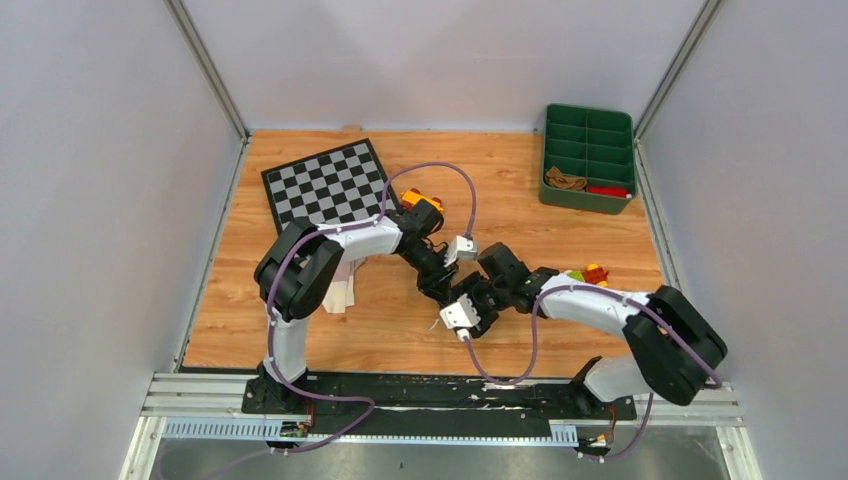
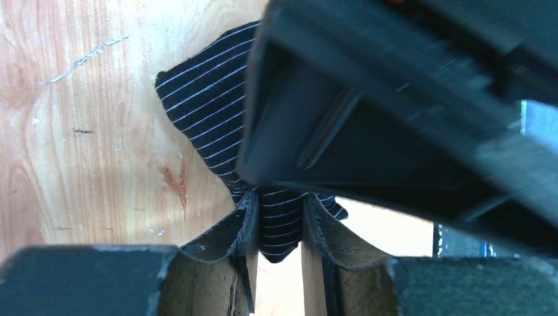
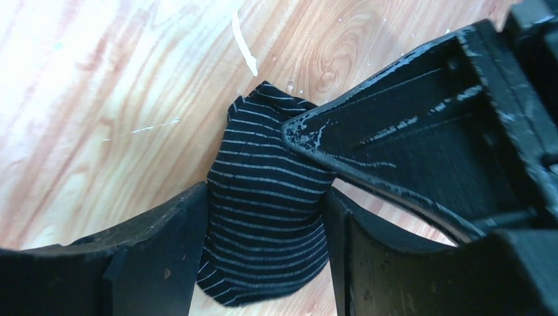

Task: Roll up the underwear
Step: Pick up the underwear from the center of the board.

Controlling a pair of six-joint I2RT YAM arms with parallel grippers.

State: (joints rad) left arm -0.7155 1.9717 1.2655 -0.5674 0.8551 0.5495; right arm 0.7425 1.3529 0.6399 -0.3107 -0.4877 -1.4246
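Grey walls [image 1: 100,200] enclosed 1 wood table [image 1: 560,250] w/ 2 arms [image 1: 300,270], 1 checker mat [image 1: 325,185], 1 green bin [image 1: 587,158]; mid-table, 1 black striped underwear [image 3: 270,217] sat pinched in L claw [image 2: 279,237], R claw [image 3: 266,250] straddling it, grip unclear.

On the tabletop [image 1: 380,335], the underwear [image 3: 270,230] is laid at centre; a mat [image 1: 325,185] is set at ten o'clock, a compartment bin [image 1: 586,204] at two o'clock, small toys [image 1: 592,273] at three o'clock.
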